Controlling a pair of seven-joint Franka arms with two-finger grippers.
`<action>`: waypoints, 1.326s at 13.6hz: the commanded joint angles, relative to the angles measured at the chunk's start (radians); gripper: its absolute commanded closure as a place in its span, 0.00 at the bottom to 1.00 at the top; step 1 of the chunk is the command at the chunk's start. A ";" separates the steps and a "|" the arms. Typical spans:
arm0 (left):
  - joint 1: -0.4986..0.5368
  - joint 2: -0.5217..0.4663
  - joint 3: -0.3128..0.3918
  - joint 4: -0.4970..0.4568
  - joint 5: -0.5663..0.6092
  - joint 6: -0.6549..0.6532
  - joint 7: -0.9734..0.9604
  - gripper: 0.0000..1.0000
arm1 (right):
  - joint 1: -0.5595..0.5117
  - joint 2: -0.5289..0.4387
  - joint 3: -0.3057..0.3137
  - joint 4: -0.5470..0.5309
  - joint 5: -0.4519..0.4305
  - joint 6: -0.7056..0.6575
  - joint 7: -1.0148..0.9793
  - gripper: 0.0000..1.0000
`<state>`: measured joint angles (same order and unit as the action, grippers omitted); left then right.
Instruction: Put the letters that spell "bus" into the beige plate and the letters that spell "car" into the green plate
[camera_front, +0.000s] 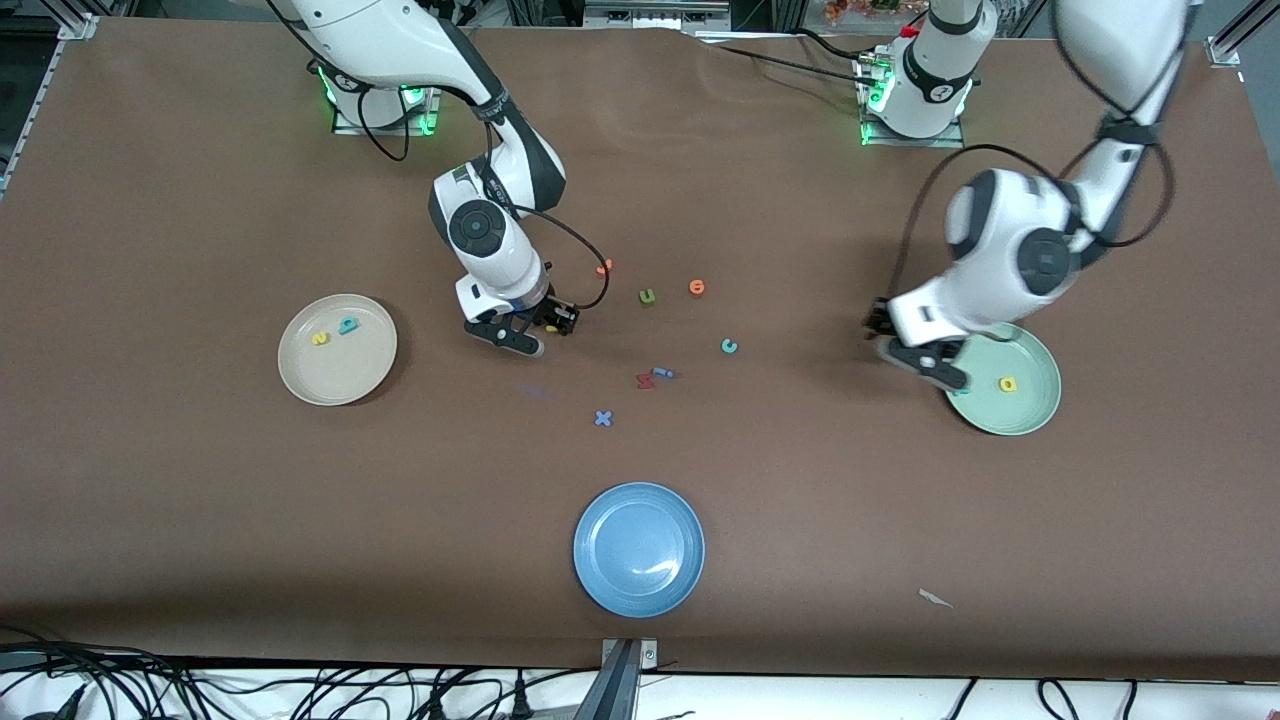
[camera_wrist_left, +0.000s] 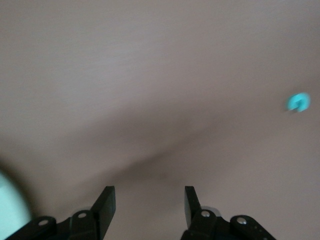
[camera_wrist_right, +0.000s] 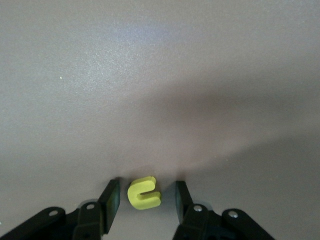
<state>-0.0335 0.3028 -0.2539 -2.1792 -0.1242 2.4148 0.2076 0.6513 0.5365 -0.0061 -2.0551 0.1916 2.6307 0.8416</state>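
Since it is not needed for either word, the blue plate (camera_front: 639, 548) sits nearest the camera. A little farther back lie the blue "x" (camera_front: 603, 418), a red letter (camera_front: 645, 380) and the blue "i" (camera_front: 663, 373). They belong to no word here, so they should stay on the worktop (camera_front: 200, 520).

The green plate (camera_front: 1030, 420) is at the left arm's end, and the yellow "a" (camera_front: 1008, 384) is already in it. The left hand (camera_wrist_left: 149, 200) hangs over the plate's rim with its fingers apart and nothing between them. The teal "c" (camera_front: 729, 346) lies alone on the worktop between the two arms. I think this hand should go there next.

The beige plate (camera_front: 337, 385) is at the right arm's end. The yellow "s" (camera_front: 320, 339) and the teal "b" (camera_front: 348, 325) are in it. The right hand (camera_front: 535, 330) is down at the worktop beside that plate. Its fingers stand on both sides of the yellow "u" (camera_wrist_right: 144, 193) with small gaps, so it has no hold yet. That "u" would finish "bus".

Farther back are the green "u" (camera_front: 647, 296) and the orange "o" (camera_front: 697, 288), which are not wanted.
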 joint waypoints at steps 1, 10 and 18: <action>-0.116 0.090 0.008 0.045 -0.029 0.075 -0.170 0.33 | 0.024 0.013 -0.005 0.007 -0.004 0.015 0.028 0.47; -0.357 0.288 0.064 0.239 -0.017 0.162 -0.330 0.31 | 0.024 -0.012 -0.023 0.009 -0.001 -0.004 0.039 0.88; -0.393 0.309 0.085 0.237 -0.017 0.173 -0.332 0.49 | 0.021 -0.243 -0.368 0.124 0.008 -0.694 -0.406 0.90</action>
<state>-0.4079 0.6014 -0.1843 -1.9599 -0.1286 2.5905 -0.1299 0.6666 0.3064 -0.2887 -1.9263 0.1903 1.9993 0.5894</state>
